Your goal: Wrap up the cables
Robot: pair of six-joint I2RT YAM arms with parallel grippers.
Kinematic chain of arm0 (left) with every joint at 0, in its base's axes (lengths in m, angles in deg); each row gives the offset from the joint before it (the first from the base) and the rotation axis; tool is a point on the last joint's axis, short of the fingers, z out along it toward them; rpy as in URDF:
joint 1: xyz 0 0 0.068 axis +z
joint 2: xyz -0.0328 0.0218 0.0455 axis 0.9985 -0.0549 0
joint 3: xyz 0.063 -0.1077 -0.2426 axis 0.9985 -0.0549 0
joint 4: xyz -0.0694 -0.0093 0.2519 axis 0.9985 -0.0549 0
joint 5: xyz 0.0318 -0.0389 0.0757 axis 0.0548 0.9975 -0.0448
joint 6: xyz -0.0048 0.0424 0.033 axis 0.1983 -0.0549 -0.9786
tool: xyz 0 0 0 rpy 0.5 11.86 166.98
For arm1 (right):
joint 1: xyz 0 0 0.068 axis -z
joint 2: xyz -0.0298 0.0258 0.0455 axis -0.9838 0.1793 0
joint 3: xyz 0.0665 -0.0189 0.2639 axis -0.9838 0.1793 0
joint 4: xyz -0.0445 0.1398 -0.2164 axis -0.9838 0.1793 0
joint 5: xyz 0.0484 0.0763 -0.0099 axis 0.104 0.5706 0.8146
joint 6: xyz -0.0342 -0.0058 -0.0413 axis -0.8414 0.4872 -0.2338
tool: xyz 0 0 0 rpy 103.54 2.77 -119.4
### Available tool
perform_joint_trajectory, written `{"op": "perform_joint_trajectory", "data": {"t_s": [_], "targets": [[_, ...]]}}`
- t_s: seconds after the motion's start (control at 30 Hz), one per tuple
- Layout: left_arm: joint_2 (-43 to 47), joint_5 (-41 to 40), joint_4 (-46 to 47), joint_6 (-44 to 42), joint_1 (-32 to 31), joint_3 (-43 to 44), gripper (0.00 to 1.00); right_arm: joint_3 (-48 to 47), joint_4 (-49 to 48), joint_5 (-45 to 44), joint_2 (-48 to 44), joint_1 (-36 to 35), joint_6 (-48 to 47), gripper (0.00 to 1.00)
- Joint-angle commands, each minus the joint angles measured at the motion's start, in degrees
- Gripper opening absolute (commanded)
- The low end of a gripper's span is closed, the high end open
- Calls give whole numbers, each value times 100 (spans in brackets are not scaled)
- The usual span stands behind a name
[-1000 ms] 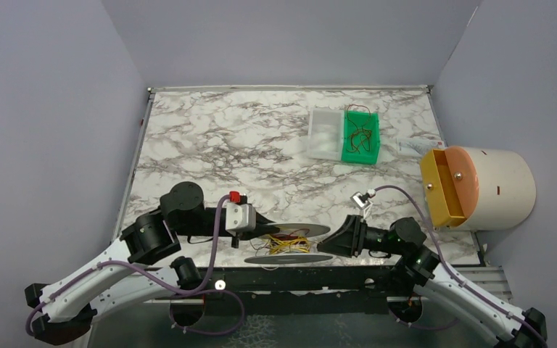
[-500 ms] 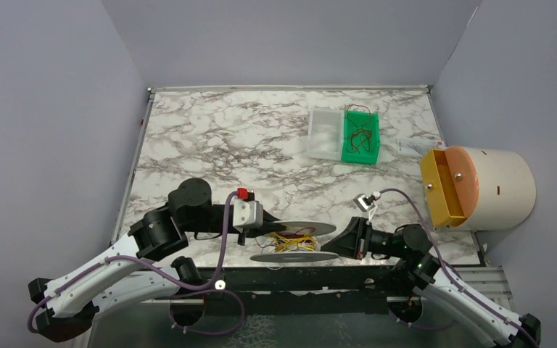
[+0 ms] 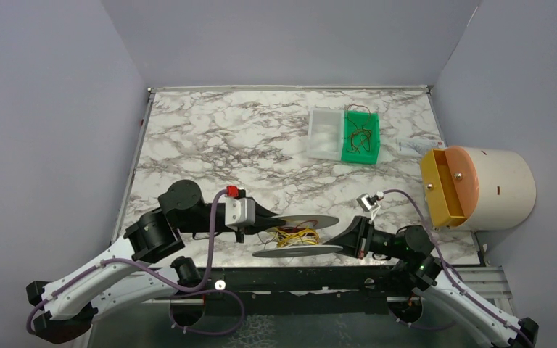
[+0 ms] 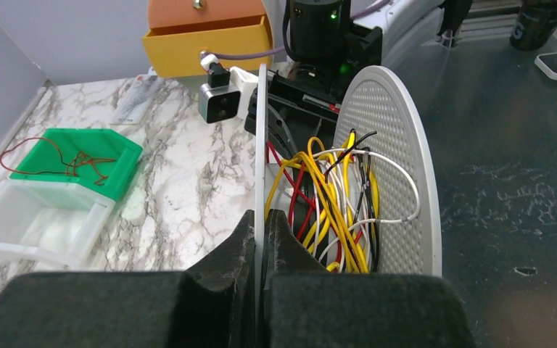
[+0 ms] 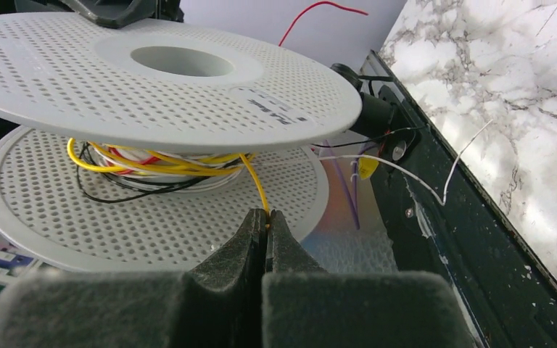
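A translucent white spool (image 3: pixel 304 220) of two perforated discs hovers over the table's near edge. Thin yellow, red, white and black cables (image 3: pixel 295 235) are wound loosely between the discs. My left gripper (image 3: pixel 272 216) is shut on the rim of one disc (image 4: pixel 261 130), which stands pinched between its fingers (image 4: pixel 264 216); the cables (image 4: pixel 326 196) bunch just beyond. My right gripper (image 3: pixel 344 243) comes in from the right. In the right wrist view it (image 5: pixel 267 214) is shut on a single yellow cable (image 5: pixel 255 181) that runs out from under the upper disc (image 5: pixel 65 80).
A green bin (image 3: pixel 361 138) with reddish-brown wires and a white tray (image 3: pixel 325 134) sit at the back of the table, just right of centre. A cream cabinet with an open yellow drawer (image 3: pixel 446 185) stands at the right edge. A loose white wire (image 5: pixel 406 174) sticks out from the spool in the air.
My right gripper has gone from open to shut on the yellow cable. The spool and left gripper have shifted slightly away, and the right arm has hardly moved.
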Motion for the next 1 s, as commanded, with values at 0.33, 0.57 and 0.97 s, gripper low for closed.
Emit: {"op": "perform_joint_trajectory", "data": {"t_s": [0.33,0.57,0.97], "targets": [[584,-1139,1628,830,-17,-230,0,759,219,-518,63,21,-146,1],[543,-2326,2504,1794,-17,-677,0,724,-382,-628,668,17,-392,1],[553,-4221,3893,3284,-17,-1394,0,340,-2106,-927,2323,17,-1470,1]]}}
